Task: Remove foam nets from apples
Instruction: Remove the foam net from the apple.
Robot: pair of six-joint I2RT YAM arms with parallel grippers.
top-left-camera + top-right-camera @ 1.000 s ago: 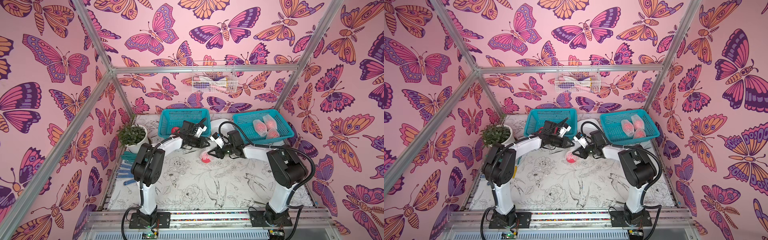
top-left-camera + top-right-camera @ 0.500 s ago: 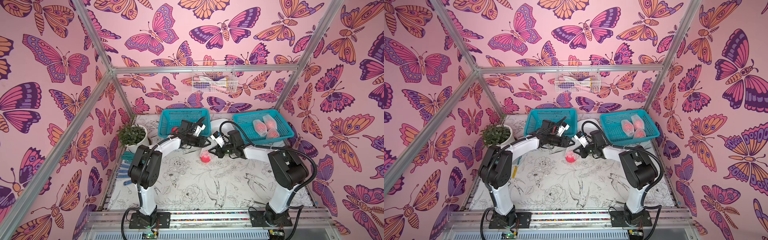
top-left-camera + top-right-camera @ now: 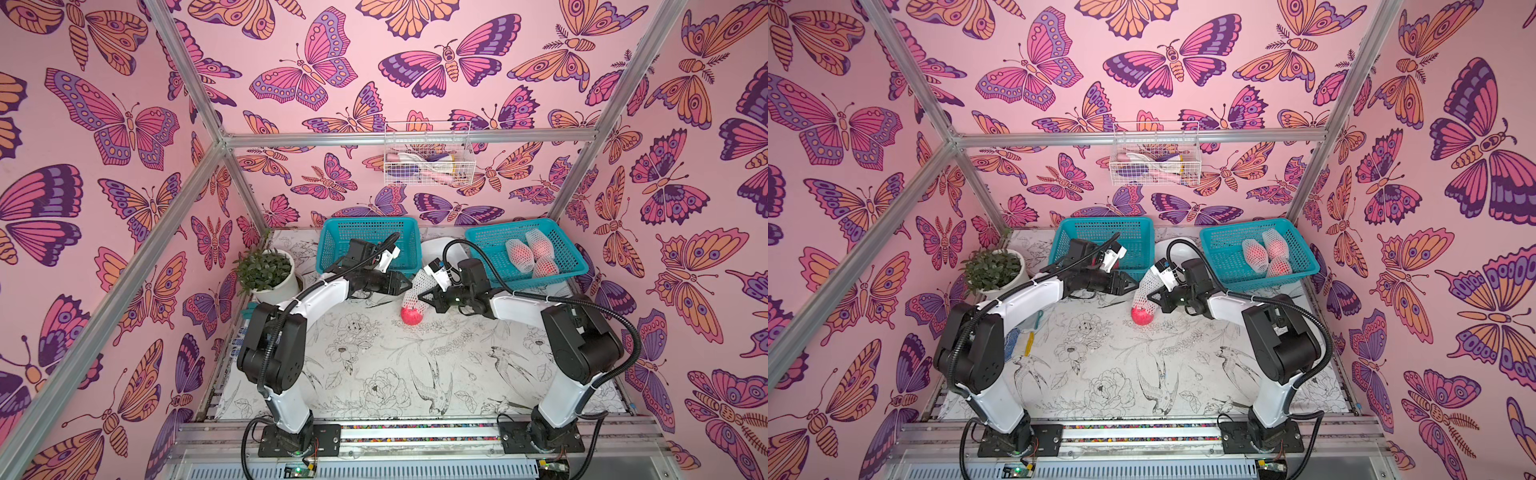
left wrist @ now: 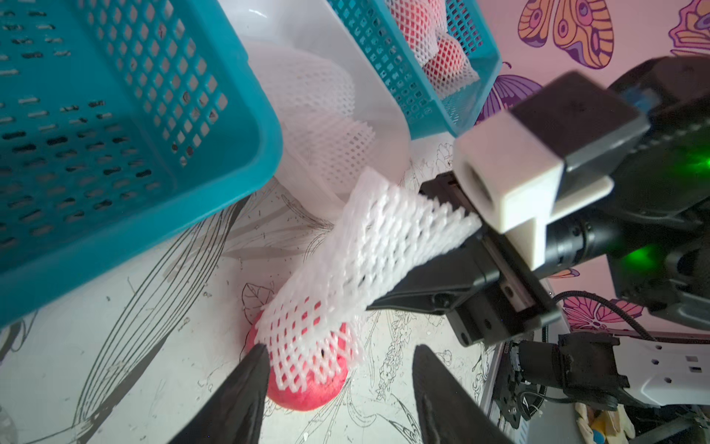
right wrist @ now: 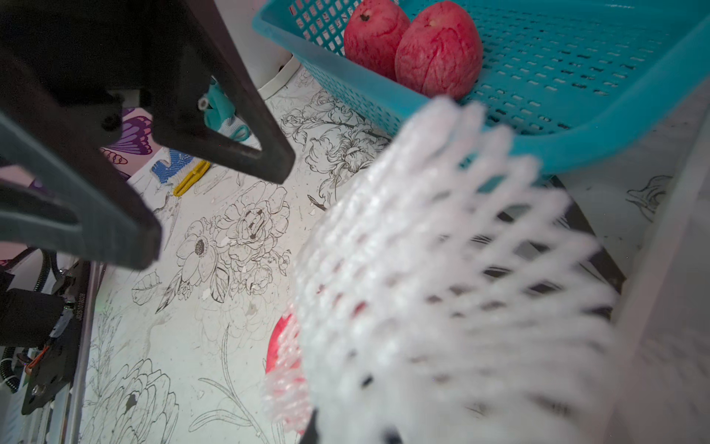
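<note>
- The left pincer (image 3: 404, 284), clamped shut a second ago, now stands open. In the left wrist view its tips flank the apple (image 4: 307, 392); contact cannot be confirmed.
- The right pincer (image 3: 424, 297), partly open a second ago, is now closed on the upper, empty length of the foam net (image 3: 417, 286).
- Meaning for the task: the hold appears to have passed from left arm to right. The apple rests on the desk (image 3: 374, 374) with its lower half bare, and only the net's lower rim still caps it. A further pull by the right arm should free it. With nothing restraining the apple, it may lift or roll.
- Left basket (image 3: 332, 232): the right wrist view shows two bare apples (image 5: 438, 50) inside.
- Right basket (image 3: 577, 266): holds three netted apples (image 3: 519, 255), still to be processed.
- White tray (image 4: 384, 96), between the baskets: holds at least two empty nets (image 4: 322, 88).
- Wire basket (image 3: 428, 166) on the back wall: contents not identifiable.
</note>
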